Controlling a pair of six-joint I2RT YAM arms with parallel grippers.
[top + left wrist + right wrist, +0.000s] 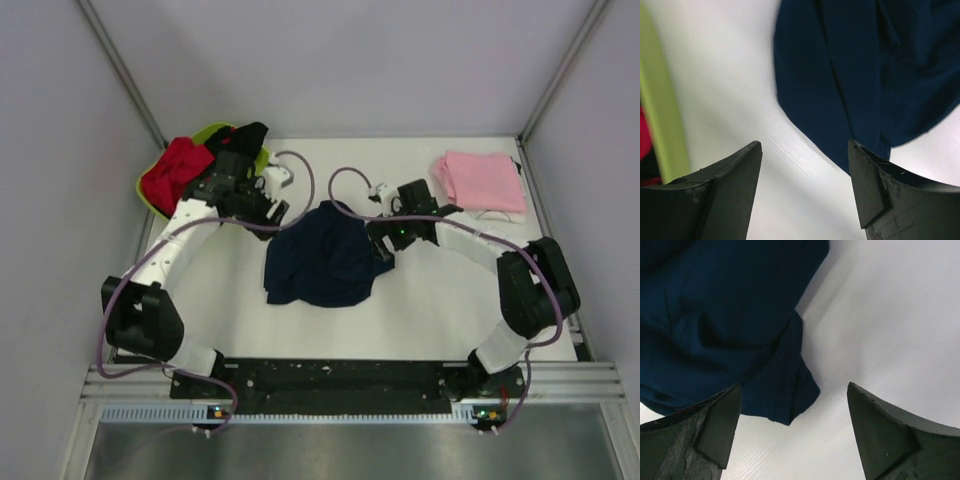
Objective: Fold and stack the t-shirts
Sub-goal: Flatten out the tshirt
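A crumpled dark navy t-shirt [325,262] lies in the middle of the white table. A light pink t-shirt [482,180] lies folded at the back right. A red t-shirt [175,170] and a black t-shirt [248,135] sit in the basin at the back left. My left gripper [274,211] is open and empty just left of the navy shirt's top edge; in the left wrist view [805,142] the navy shirt [860,75] lies ahead of it. My right gripper [381,245] is open and empty at the shirt's right edge; in the right wrist view [794,385] a navy sleeve corner [790,395] lies between the jaws.
The lime green basin [148,192] stands at the back left corner, and its rim shows in the left wrist view [660,125]. Grey walls close the table on three sides. A thin wire loop [492,214] lies near the pink shirt.
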